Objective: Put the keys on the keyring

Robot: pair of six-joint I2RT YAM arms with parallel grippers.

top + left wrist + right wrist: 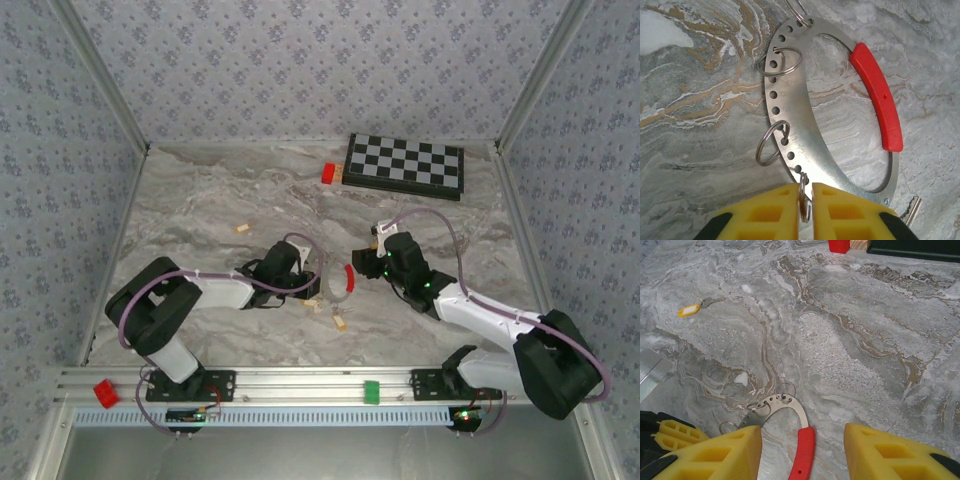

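Observation:
The keyring [812,145] is a flat metal crescent with a row of holes, small split rings and a red section [877,95]. It lies on the marble table [200,200] between the arms. My left gripper [806,192] is shut, its yellow pads pinching one small split ring at the crescent's lower end. My right gripper [801,432] is open well above the table, its fingers either side of the red section [804,452]. One key [689,310] with a yellow head lies left of centre. Two more keys [340,322] [313,303] lie close below the keyring [348,278].
A chessboard [405,165] sits at the back right, with a red block [328,173] beside its left end. Patterned walls close the sides. A red block [105,392] and a green one [372,390] sit on the front rail.

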